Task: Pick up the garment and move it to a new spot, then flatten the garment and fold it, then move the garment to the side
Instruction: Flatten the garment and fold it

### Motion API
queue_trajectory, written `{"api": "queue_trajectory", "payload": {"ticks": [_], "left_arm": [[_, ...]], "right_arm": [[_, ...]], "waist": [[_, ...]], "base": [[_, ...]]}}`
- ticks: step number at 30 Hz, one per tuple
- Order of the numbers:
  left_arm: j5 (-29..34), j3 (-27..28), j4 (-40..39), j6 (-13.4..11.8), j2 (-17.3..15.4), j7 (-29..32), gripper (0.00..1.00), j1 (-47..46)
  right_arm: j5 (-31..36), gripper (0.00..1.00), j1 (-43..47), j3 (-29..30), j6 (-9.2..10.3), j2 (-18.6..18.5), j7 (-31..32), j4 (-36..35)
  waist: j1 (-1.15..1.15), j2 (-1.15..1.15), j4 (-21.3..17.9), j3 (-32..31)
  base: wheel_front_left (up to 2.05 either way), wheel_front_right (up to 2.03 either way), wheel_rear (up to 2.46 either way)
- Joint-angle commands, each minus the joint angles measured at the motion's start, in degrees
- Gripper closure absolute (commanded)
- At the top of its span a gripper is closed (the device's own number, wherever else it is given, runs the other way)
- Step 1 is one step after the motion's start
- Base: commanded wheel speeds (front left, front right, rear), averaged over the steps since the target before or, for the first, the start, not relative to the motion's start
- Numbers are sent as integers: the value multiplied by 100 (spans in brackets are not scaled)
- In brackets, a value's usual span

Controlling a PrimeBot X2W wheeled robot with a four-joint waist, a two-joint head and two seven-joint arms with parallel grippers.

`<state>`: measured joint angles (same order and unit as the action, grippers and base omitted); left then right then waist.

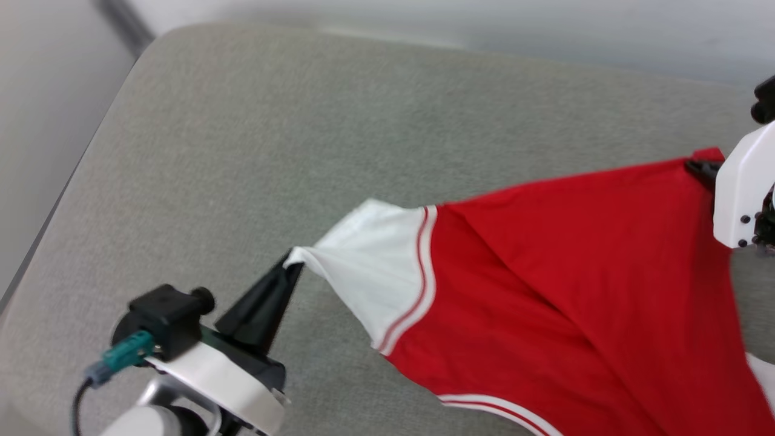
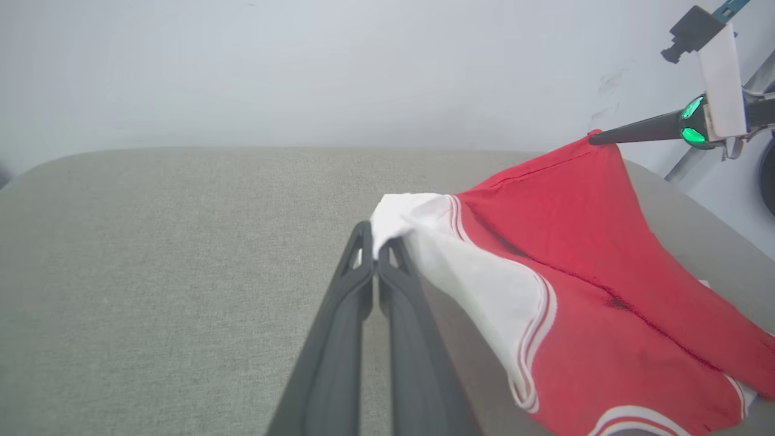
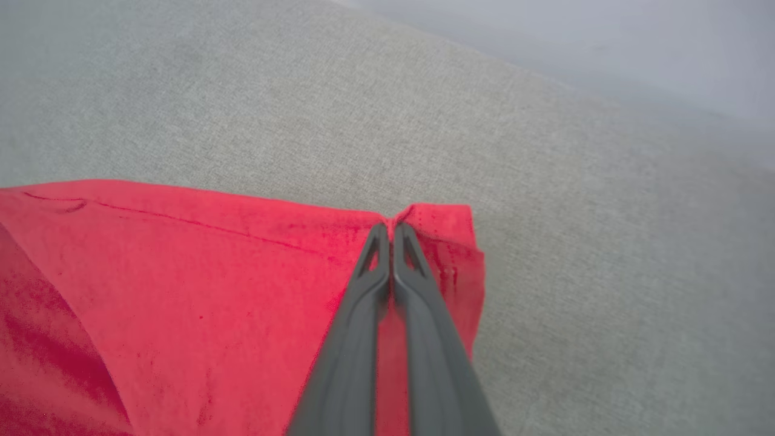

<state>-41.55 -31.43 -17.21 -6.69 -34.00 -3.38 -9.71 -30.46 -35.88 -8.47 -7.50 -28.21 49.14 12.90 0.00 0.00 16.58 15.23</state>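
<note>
My left tool [image 2: 375,242] clamped a sleeve of the garment [image 1: 575,272], my right tool [image 3: 392,229] its red corner. I judged this the flattening step; next it needed lowering taut.

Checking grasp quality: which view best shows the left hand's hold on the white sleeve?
The left wrist view: the left hand is shut on the white sleeve, cloth pinched between its tips. The head view shows that pinch from the side, smaller. The right wrist view shows a red corner of the garment in the shut right hand.

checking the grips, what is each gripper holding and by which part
Both hold the shirt: the left gripper pinches the edge of its white sleeve, the right gripper a red corner.
</note>
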Motion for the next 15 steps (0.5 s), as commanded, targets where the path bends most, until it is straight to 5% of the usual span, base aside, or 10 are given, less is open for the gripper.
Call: {"api": "queue_trajectory", "payload": {"ticks": [1, 15], "left_arm": [[56, 173, -126, -96, -132, -75, 100, -49], [112, 1319, -1299, -499, -721, -164, 100, -739]], "right_arm": [[-134, 100, -51, -28, 2, -48, -178, -202], [-438, 100, 5, 560, 2, 168, -762, -2094]], "waist": [[0, 0, -407, -433], [0, 0, -1351, -1232]], "base": [[0, 0, 0], [0, 0, 0]]}}
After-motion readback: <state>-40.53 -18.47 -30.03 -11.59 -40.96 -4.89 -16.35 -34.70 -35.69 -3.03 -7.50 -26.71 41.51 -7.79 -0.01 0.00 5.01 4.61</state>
